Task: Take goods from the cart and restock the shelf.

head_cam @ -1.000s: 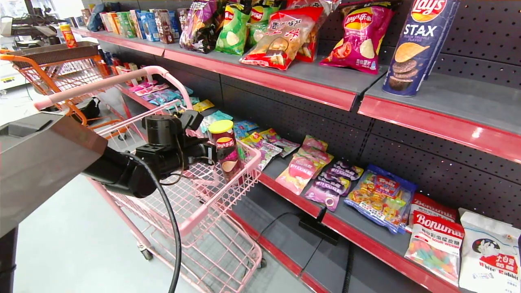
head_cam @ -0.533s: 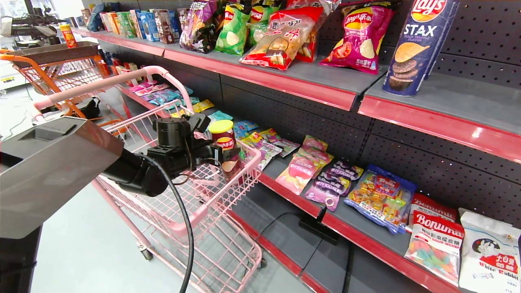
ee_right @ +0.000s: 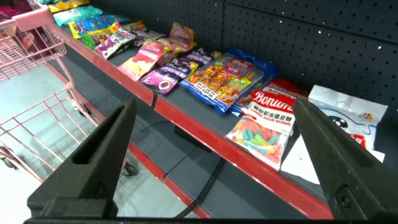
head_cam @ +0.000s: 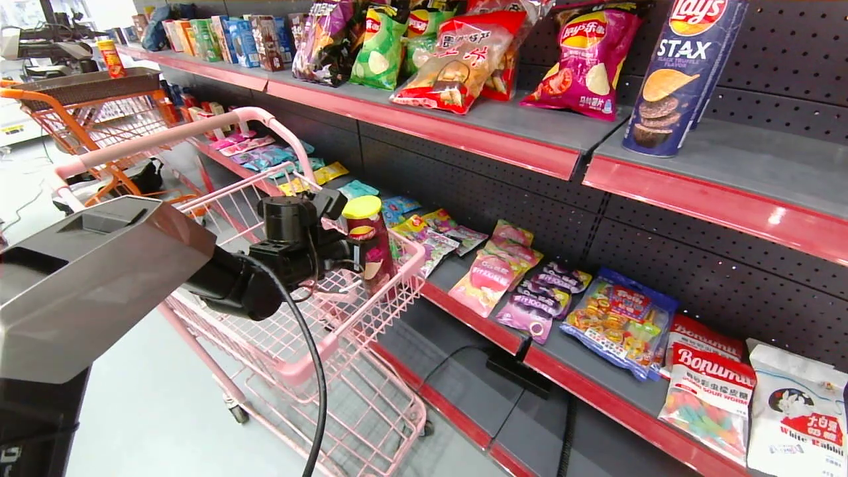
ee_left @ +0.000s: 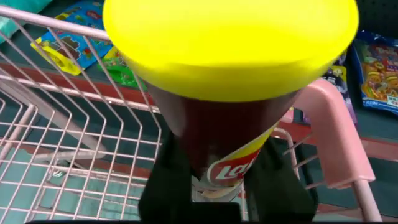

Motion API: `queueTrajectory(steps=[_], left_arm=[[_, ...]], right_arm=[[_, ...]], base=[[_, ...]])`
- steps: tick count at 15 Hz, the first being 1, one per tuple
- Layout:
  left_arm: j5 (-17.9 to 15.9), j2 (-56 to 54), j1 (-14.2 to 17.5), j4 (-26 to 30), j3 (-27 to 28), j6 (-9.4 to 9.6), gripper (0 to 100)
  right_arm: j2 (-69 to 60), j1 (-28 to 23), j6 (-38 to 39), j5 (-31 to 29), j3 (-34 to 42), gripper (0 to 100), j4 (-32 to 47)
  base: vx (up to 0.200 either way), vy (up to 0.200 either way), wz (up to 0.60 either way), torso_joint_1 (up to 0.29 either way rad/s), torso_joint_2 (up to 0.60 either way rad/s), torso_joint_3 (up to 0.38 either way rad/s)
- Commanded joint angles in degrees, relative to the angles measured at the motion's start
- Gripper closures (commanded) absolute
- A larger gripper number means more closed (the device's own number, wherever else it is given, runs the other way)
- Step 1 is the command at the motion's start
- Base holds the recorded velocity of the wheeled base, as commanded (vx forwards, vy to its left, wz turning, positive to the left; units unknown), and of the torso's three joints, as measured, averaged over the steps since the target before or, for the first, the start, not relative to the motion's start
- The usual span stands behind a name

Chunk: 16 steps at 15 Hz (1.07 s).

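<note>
We label the shelf [head_cam: 510, 116]: two red-edged tiers w/ snack bags [head_cam: 457, 59], beyond and right of our left hand [head_cam: 364, 255]. Pink cart [head_cam: 317, 350]: basket under and around that hand. Chip can [head_cam: 371, 232], yellow lid, maroon body: upright, clamped betw. left hand's fingers at cart's front corner. Right hand [ee_right: 212, 109]: spread wide, holding nothing, candy bags [ee_right: 217, 71] ahead.

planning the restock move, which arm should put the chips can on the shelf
Left. The left gripper is shut on the chips can at the rim of the pink cart. The right gripper is open and empty, facing the lower shelf.
</note>
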State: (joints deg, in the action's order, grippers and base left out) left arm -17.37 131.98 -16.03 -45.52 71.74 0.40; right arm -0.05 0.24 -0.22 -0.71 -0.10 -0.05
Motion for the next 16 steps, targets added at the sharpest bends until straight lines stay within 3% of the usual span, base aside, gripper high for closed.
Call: queueTrajectory(steps=[1,3,6,10,13,16], left_arm=[[0.2,-2.7,0.0,0.3,-0.2,-0.14,100],[0.8,-6.8,0.2,1.3,-1.7,-0.49,100],[0.9,-21.9,2.1,5.6,-9.4,-0.58,100],[2.1,-38.2,4.6,7.4,-18.7,-0.67,100],[3.3,-55.8,5.9,17.7,-23.1,-0.84,100],[3.4,-69.0,8.1,22.7,-29.9,-0.84,100]], right_arm=[[0.0,0.0,0.0,0.0,0.0,0,0.0],[0.0,0.0,0.0,0.0,0.0,0,0.0],[0.0,0.0,0.0,0.0,0.0,0,0.0],[0.0,0.0,0.0,0.0,0.0,0,0.0],[0.0,0.0,0.0,0.0,0.0,0,0.0],[0.0,0.0,0.0,0.0,0.0,0,0.0]], base=[[0.000,0.000,0.00,0.000,0.00,0.000],[0.000,0.000,0.00,0.000,0.00,0.000],[0.000,0.000,0.00,0.000,0.00,0.000],[0.000,0.000,0.00,0.000,0.00,0.000],[0.000,0.000,0.00,0.000,0.00,0.000],[0.000,0.000,0.00,0.000,0.00,0.000]])
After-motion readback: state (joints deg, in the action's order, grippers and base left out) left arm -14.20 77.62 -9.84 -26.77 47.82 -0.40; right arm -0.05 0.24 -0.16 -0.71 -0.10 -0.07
